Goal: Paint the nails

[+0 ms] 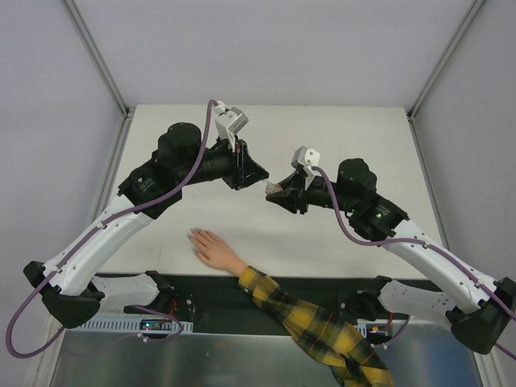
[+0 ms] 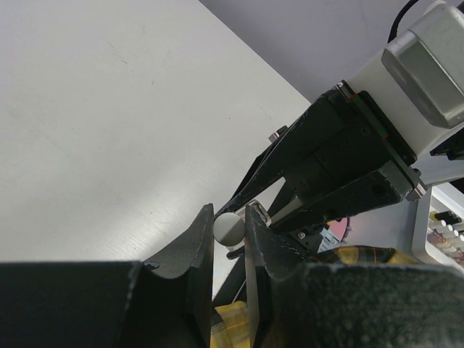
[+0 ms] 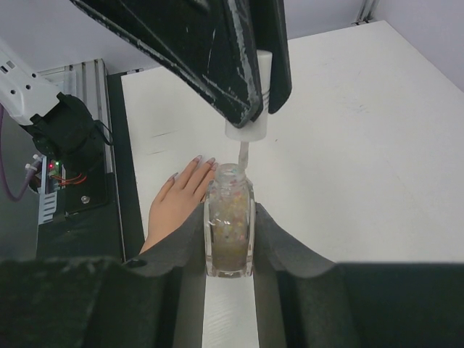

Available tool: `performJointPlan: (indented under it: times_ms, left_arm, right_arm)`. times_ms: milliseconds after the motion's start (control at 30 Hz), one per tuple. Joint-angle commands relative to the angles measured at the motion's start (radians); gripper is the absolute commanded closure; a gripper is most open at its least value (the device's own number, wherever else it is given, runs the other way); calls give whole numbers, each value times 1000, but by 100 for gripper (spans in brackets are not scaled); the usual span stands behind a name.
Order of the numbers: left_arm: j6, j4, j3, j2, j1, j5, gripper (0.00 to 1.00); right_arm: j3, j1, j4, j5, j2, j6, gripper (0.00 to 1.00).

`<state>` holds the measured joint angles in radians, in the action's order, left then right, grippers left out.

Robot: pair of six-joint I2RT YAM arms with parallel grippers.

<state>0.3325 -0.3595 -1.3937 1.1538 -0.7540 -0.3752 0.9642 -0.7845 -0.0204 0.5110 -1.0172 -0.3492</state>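
**Two grippers tip to tip, nails (image 1: 194, 236) well apart**

Top view: the left gripper (image 1: 258, 175) and right gripper (image 1: 280, 193) nearly meet above the middle of the white table (image 1: 355, 137). The mannequin hand (image 1: 216, 250) lies flat near the front edge. Its plaid sleeve (image 1: 314, 322) trails off toward the right arm's base. The nails point to the far left, well clear of both grippers.

Left wrist view: the left jaws pinch a round white cap (image 2: 228, 227).

Right wrist view: the right jaws clamp a glitter polish bottle (image 3: 230, 225) upright. The cap sits just above its neck, with the brush stem (image 3: 243, 154) reaching down to the mouth. The nails rest on the table beyond the bottle.
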Motion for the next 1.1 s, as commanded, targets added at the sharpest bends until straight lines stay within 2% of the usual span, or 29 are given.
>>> performJointPlan:
  times_ms: [0, 1067]
  left_arm:
    - [-6, 36, -47, -32, -10, 33, 100]
    - [17, 25, -70, -43, -10, -1, 100]
  right_arm:
    - [-4, -2, -72, -2, 25, -10, 100]
    - [-10, -4, -84, -19, 31, -11, 100]
